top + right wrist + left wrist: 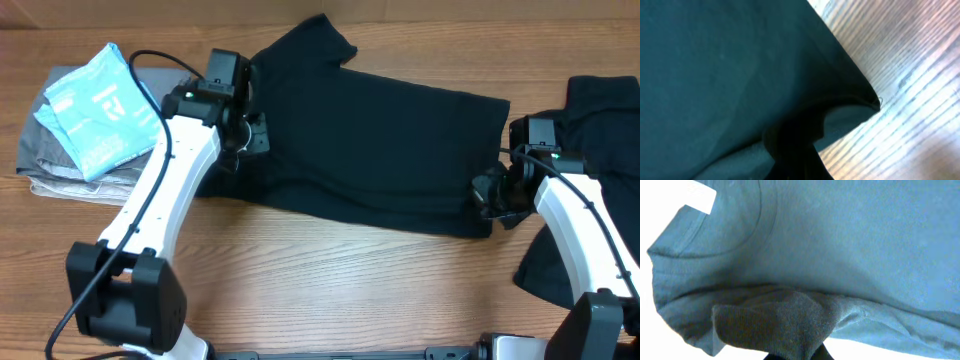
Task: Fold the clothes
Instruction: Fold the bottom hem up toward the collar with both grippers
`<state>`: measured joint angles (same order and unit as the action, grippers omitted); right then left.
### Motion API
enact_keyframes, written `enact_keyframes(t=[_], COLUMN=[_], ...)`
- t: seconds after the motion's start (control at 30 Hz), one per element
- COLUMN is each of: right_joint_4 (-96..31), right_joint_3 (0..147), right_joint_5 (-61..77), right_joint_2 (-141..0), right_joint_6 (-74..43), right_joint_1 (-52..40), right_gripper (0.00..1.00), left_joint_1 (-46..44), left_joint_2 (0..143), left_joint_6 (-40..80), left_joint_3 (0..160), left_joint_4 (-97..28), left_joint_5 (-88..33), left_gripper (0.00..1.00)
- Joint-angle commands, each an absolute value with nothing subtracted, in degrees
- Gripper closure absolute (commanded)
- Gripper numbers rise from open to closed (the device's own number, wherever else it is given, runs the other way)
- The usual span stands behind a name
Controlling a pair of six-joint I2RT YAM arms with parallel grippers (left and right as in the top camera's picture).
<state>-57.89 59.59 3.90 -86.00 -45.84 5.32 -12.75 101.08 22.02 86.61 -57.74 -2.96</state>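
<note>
**Item 1, left gripper** [248,133]. Jaws pressed together, pinching a bunched fold of the black T-shirt [380,150] at its collar end. In the left wrist view the fabric drapes over the fingers and hides them. The white neck label [700,195] sits well away from the pinch, inside the collar.

**Item 2, right gripper** [491,196]. Jaws pressed together on the near corner of the same T-shirt's hem end. In the right wrist view the cloth draws into a tuck at the pinch, with bare table [910,70] just beyond the edge.

**Item 3, black T-shirt.** It lies crosswise on the table between the two grippers, mostly flat. One sleeve [325,40] sticks out from the far edge near the collar end.

**Item 4, second black garment** [605,110]. Heaped and unfolded just beyond the T-shirt's hem end, partly under the right arm. We cannot tell whether it is one shirt or more.

**Item 5, light-blue plastic bag** [100,110]. It rests on the grey and beige folded garments [40,165], well beyond the T-shirt's collar end.

**Status.** We judge the task to be early. The T-shirt is spread and gripped at both ends, apparently ready for a lengthwise fold. The wrist views are too close to show whether any layer is already doubled. The sleeve needs tucking, the body needs folding, and the heap is untouched.
</note>
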Motion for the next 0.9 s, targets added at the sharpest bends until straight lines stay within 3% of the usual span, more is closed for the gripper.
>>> enact_keyframes(t=[0.0,0.63,0.87], right_joint_4=[-57.0,-47.8,-44.7], right_joint_3=[60.7,55.4,55.4], right_joint_5=[0.4,-3.0,-3.0], right_joint_2=[-85.8,-86.2,-88.5], right_joint_6=[-47.0,-49.8,-49.7], right_joint_1=[5.8,5.8,5.8], right_gripper=[0.96,0.94,0.78], left_joint_1=[-13.1,-13.1,-13.1], left_joint_2=[103.4,108.4,110.3], left_joint_6=[20.8,20.9,21.0], left_joint_3=[88.0,87.8,87.8], left_joint_4=[-56.3,-48.3,-44.1], left_joint_5=[1.6,3.7,3.6], left_gripper=[0.96,0.96,0.94])
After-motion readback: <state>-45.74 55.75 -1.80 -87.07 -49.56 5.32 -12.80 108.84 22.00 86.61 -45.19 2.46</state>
